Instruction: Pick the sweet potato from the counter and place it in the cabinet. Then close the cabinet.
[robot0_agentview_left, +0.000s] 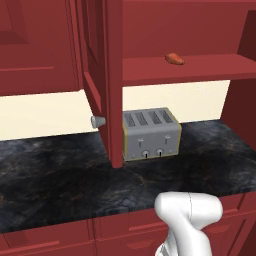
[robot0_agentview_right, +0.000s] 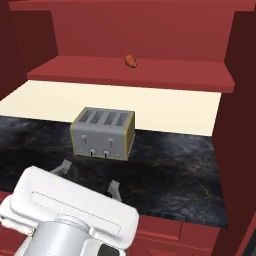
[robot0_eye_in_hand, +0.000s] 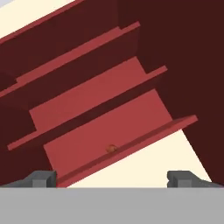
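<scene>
My jaws (robot0_eye_in_hand: 112, 178) are spread wide with nothing between them. The small orange-red oblong sweet potato (robot0_agentview_left: 174, 59) lies on the red shelf (robot0_agentview_left: 200, 67) of the tall dark red wooden cabinet (robot0_agentview_left: 107, 80), above the silver four-slot toaster (robot0_agentview_left: 151, 134), which stands on the dark marbled stone surface (robot0_agentview_left: 60, 175). The cabinet door beside the toaster hangs open.
</scene>
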